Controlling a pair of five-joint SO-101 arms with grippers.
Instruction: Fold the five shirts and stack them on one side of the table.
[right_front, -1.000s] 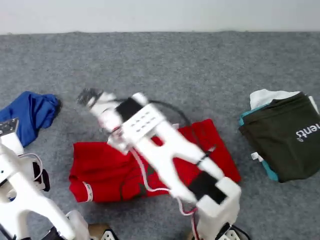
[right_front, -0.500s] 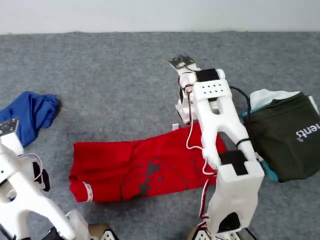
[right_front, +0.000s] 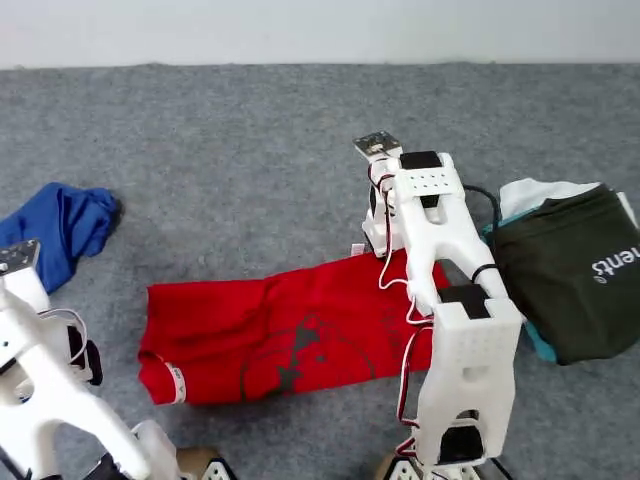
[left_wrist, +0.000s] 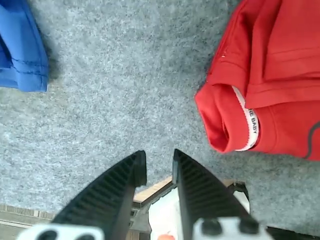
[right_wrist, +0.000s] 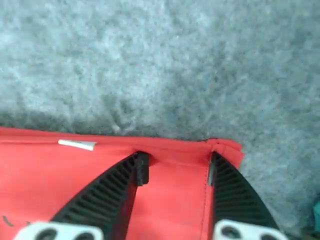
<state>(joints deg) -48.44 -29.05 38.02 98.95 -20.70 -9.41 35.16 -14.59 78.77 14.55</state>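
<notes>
Well to the left of the red shirt, a blue shirt lies crumpled on the grey table. The left gripper hangs near the red shirt's left end, where the neck label shows, its jaws a narrow slit apart and holding nothing. The red shirt lies flat in a long band. Over its far right corner is the right gripper, jaws spread wide above the hem. Just right of the red shirt sits a folded stack with a dark shirt on top.

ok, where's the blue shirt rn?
High view: the blue shirt lies crumpled at the table's left edge, left of the red shirt, with bare table between them.
</notes>
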